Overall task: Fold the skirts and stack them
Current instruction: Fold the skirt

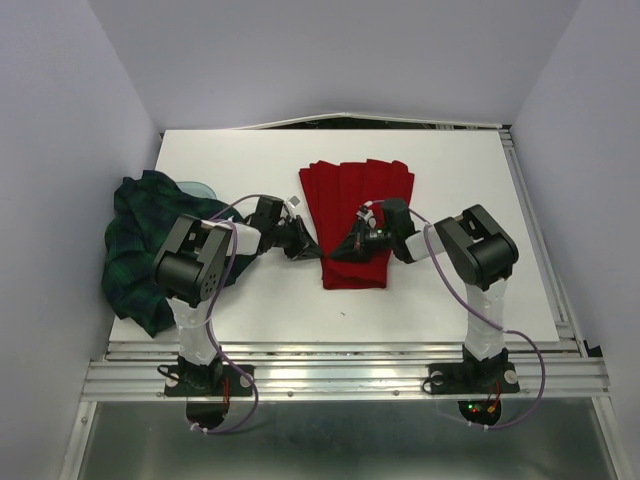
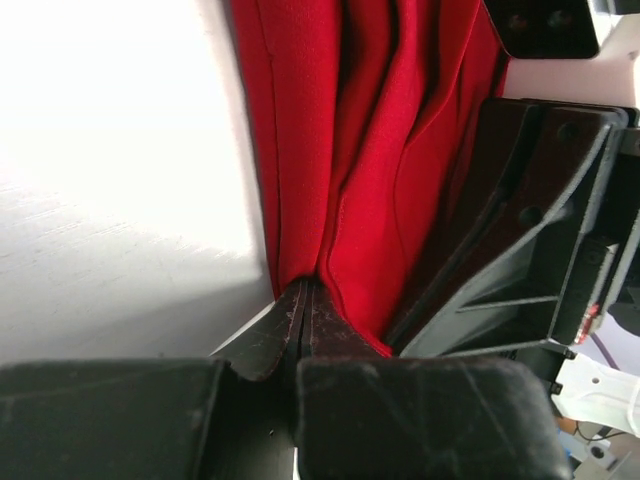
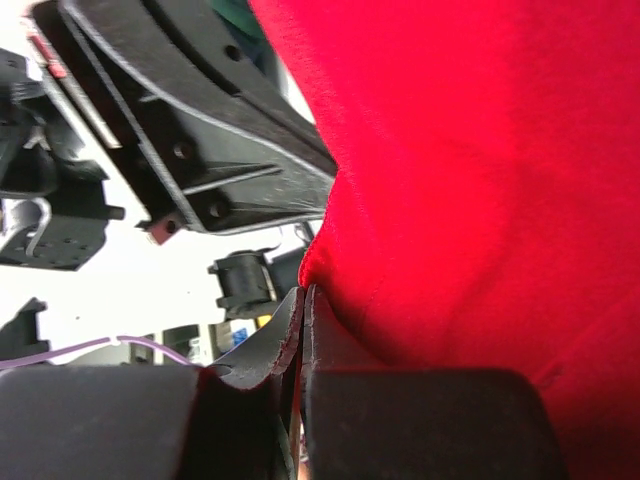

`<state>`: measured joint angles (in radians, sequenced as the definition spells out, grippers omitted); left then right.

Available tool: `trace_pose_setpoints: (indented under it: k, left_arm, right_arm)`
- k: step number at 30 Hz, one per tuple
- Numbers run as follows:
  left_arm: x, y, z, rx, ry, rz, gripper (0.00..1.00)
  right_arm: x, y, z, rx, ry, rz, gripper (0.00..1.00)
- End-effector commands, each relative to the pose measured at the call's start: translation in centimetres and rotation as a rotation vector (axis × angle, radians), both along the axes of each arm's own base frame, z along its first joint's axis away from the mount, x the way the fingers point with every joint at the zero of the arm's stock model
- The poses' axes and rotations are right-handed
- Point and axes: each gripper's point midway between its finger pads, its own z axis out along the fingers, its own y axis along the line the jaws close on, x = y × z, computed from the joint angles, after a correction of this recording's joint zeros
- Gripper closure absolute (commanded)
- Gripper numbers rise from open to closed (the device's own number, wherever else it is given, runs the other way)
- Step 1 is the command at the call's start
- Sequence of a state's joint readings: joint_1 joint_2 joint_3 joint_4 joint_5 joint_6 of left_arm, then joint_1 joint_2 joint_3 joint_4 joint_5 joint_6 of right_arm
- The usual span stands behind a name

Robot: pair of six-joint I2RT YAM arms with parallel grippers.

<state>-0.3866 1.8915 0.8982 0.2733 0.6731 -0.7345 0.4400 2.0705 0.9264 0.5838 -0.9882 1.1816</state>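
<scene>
**Both pincers clamped on the red skirt at mid-table**

A bright red pleated cloth skirt (image 1: 362, 190) lies fanned out in the middle of the white table (image 1: 460, 290), its wide hem toward the far edge and its narrow end toward the arms. The left pincer (image 1: 314, 250) sits low at the skirt's left edge. The left wrist view shows its jaws pressed together with the red hem (image 2: 300, 150) running straight into the fingertips (image 2: 285, 335), so it is clamped on that edge.

The right pincer (image 1: 343, 248) rests on the near half of the same skirt, just beside the left one. In the right wrist view its jaws are together, and a raised fold of red cloth (image 3: 470, 170) comes down to their tips (image 3: 322, 335).

A dark green and navy plaid cloth skirt (image 1: 135, 250) lies crumpled at the table's left edge, partly hanging over it, behind the left arm and apart from the red skirt.
</scene>
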Motion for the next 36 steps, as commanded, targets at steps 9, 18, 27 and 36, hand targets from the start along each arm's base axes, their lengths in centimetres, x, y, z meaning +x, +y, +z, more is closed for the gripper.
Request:
trace_pose_setpoints:
  k: [9,18,27,36]
  left_arm:
    - [-0.4,0.6,-2.3,0.073,0.038,0.028,1.00]
    - [-0.8,0.8,-0.6,0.035,0.045,0.024,1.00]
    - [-0.8,3.0,8.1,-0.025,-0.208,-0.076,0.82]
    - [-4.6,-1.7,9.9,-0.154,-0.239,-0.234,0.96]
  right_arm:
    - [-1.7,1.2,-0.3,0.010,-0.057,0.034,0.99]
    - [-1.7,0.8,-6.2,-0.058,-0.030,0.006,0.99]
    - [-1.6,0.7,-8.5,-0.085,0.007,0.000,0.99]
    - [-1.5,0.9,-8.4,-0.087,0.008,0.009,0.99]
